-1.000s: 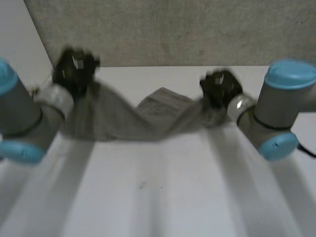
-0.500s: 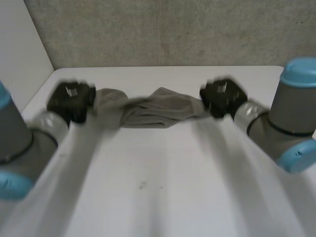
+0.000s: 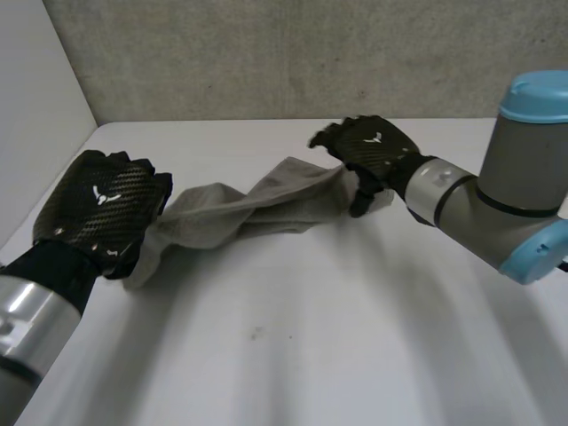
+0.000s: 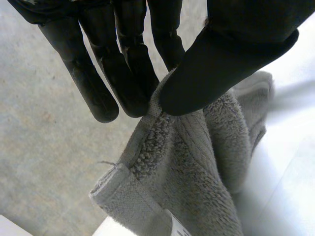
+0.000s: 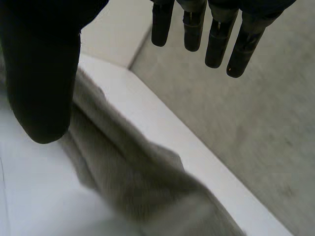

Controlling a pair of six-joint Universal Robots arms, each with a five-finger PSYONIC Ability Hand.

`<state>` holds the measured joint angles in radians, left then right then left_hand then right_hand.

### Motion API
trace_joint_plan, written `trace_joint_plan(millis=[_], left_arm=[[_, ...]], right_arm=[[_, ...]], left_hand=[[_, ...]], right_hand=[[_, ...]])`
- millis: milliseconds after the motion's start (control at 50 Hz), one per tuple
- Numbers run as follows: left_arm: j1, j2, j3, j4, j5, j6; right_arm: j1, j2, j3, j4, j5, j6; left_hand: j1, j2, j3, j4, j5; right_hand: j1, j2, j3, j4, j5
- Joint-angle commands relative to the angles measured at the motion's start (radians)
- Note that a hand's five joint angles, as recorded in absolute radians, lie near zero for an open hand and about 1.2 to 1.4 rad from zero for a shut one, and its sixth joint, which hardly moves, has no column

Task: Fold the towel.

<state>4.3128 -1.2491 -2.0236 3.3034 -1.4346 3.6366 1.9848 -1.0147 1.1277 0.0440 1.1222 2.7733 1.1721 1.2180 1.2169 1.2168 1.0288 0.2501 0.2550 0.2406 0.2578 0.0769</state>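
You have the towel (image 3: 248, 209) stretched as a crumpled grey band across the upper middle of the head view. It runs from left of centre up towards right of centre, over the white table (image 3: 311, 346). Its middle sags low, and I cannot tell how much of it rests on the surface.

Your left hand (image 3: 102, 213) sits at the left of the frame with its back to the camera, at the towel's left end. In the left wrist view the thumb (image 4: 221, 64) presses a bunched fold of the cloth against the fingers (image 4: 123, 73), so this hand has a firm pinch on the towel. A hemmed corner hangs just past the fingertips.

Your right hand (image 3: 373, 151) is upper right of centre, at the towel's right end, with the right arm (image 3: 506, 204) reaching in from the right edge. In the right wrist view its fingers (image 5: 216, 44) are straight and spread well away from the thumb (image 5: 44, 83), and nothing is clamped between them. The towel runs beside the thumb and away along the table's far edge. I cannot tell whether the thumb touches it.
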Motion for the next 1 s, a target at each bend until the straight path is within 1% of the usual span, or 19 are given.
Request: trace_joint_plan(millis=[20, 100, 180, 200, 260, 300, 320, 360, 400, 420, 500, 600, 760, 800, 860, 900, 1000], left_arm=[[-0.013, 0.094, -0.030, -0.054, -0.001, -0.001], [-0.010, 0.129, -0.020, -0.071, -0.003, -0.001], [-0.008, 0.140, -0.009, -0.073, -0.006, -0.003], [-0.007, 0.143, -0.006, -0.074, -0.006, -0.003], [-0.007, 0.152, -0.003, -0.076, -0.007, -0.003], [-0.007, 0.161, 0.000, -0.076, -0.007, -0.003], [-0.007, 0.172, 0.003, -0.077, -0.007, -0.004], [-0.007, 0.180, 0.003, -0.076, -0.007, -0.003], [-0.005, 0.186, 0.006, -0.076, -0.009, -0.003], [-0.004, 0.191, 0.009, -0.077, -0.010, -0.004], [0.001, 0.195, 0.017, -0.090, -0.012, -0.003], [0.015, 0.195, 0.022, -0.097, -0.013, -0.003], [0.068, 0.195, 0.025, -0.094, -0.012, -0.001], [0.077, 0.195, 0.026, -0.093, -0.010, -0.001], [0.094, 0.194, 0.031, -0.091, -0.009, -0.003], [0.102, 0.192, 0.033, -0.091, -0.007, -0.001], [0.125, 0.186, 0.036, -0.090, -0.001, -0.001]], right_arm=[[0.063, 0.111, -0.077, -0.015, -0.021, 0.008], [0.106, 0.156, -0.072, -0.030, -0.009, 0.020], [0.124, 0.217, -0.060, -0.073, -0.007, 0.093], [0.126, 0.240, -0.062, -0.099, -0.004, 0.124], [0.126, 0.258, -0.065, -0.130, 0.002, 0.151], [0.126, 0.286, -0.072, -0.192, 0.037, 0.189], [0.126, 0.286, -0.072, -0.193, 0.037, 0.189], [0.126, 0.317, -0.086, -0.239, 0.079, 0.193], [0.126, 0.332, -0.098, -0.254, 0.090, 0.192], [0.126, 0.344, -0.114, -0.263, 0.099, 0.190], [0.123, 0.358, -0.137, -0.268, 0.110, 0.183], [0.111, 0.364, -0.148, -0.268, 0.117, 0.180], [0.034, 0.364, -0.126, -0.242, 0.119, 0.180], [0.002, 0.361, -0.108, -0.225, 0.129, 0.180], [-0.015, 0.357, -0.098, -0.219, 0.140, 0.180], [-0.050, 0.341, -0.077, -0.210, 0.154, 0.178], [-0.092, 0.300, -0.040, -0.199, 0.157, 0.175]], left_hand=[[0.224, 0.178, 0.179, 0.179, 0.193], [0.224, 0.178, 0.179, 0.179, 0.193], [0.224, 0.178, 0.179, 0.179, 0.193], [0.224, 0.178, 0.179, 0.179, 0.193], [0.224, 0.178, 0.179, 0.179, 0.193], [0.224, 0.178, 0.179, 0.179, 0.193], [0.224, 0.178, 0.179, 0.179, 0.193], [0.224, 0.178, 0.179, 0.179, 0.193], [0.224, 0.178, 0.179, 0.179, 0.193], [0.224, 0.178, 0.179, 0.179, 0.193], [0.224, 0.178, 0.179, 0.179, 0.193], [0.224, 0.178, 0.179, 0.179, 0.193], [0.224, 0.178, 0.179, 0.179, 0.193], [0.224, 0.178, 0.179, 0.179, 0.193], [0.224, 0.178, 0.179, 0.179, 0.193], [0.224, 0.178, 0.179, 0.179, 0.193], [0.224, 0.178, 0.179, 0.179, 0.193]], right_hand=[[0.070, 0.065, 0.079, 0.062, 0.068], [0.079, 0.074, 0.088, 0.071, 0.077], [0.090, 0.085, 0.100, 0.082, 0.089], [0.125, 0.120, 0.135, 0.117, 0.124], [0.178, 0.174, 0.188, 0.171, 0.177], [0.284, 0.279, 0.293, 0.276, 0.282], [0.284, 0.279, 0.294, 0.276, 0.283], [0.346, 0.341, 0.355, 0.338, 0.344], [0.357, 0.352, 0.367, 0.350, 0.356], [0.404, 0.399, 0.413, 0.396, 0.403], [0.460, 0.455, 0.470, 0.452, 0.459], [0.466, 0.461, 0.476, 0.458, 0.465], [0.513, 0.508, 0.523, 0.505, 0.512], [0.525, 0.520, 0.534, 0.517, 0.523], [0.542, 0.538, 0.552, 0.535, 0.541], [0.563, 0.558, 0.572, 0.555, 0.562], [0.563, 0.558, 0.573, 0.555, 0.562]])
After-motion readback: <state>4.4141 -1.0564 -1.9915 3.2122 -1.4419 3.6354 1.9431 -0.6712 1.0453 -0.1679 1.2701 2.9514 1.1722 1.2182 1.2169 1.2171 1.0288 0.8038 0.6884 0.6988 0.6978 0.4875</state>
